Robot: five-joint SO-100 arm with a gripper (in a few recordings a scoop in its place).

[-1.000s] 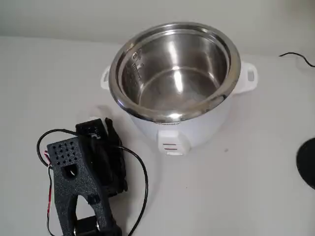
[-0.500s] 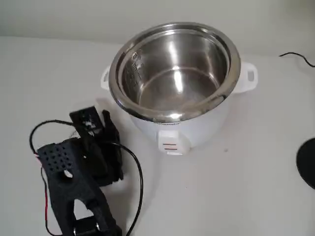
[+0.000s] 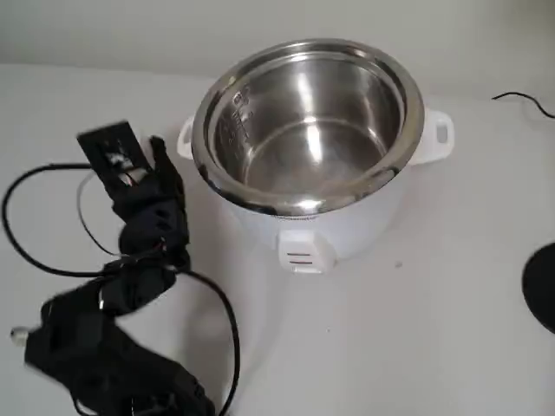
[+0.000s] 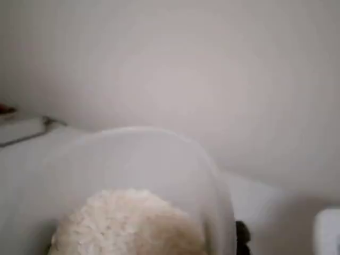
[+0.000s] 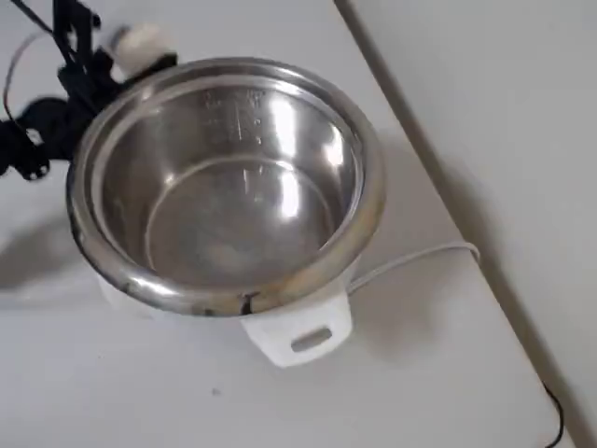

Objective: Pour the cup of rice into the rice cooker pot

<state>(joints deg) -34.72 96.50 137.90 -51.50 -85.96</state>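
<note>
White desk (image 3: 416,347), plain pale wall behind. Pot (image 3: 308,126) sits in its white cooker body near desk's far edge, steel bowl bare inside. Black arm left of it in fixed view, blurred; claw (image 5: 126,51) up by pot's rim holding cup (image 4: 138,175), rice (image 4: 127,226) heaped in it. Black cable (image 3: 217,321) loops on desk by arm; dark round thing (image 3: 542,286) at right edge.

White table (image 3: 451,329): rice cooker pot (image 3: 312,139), black cable (image 3: 525,100).
</note>
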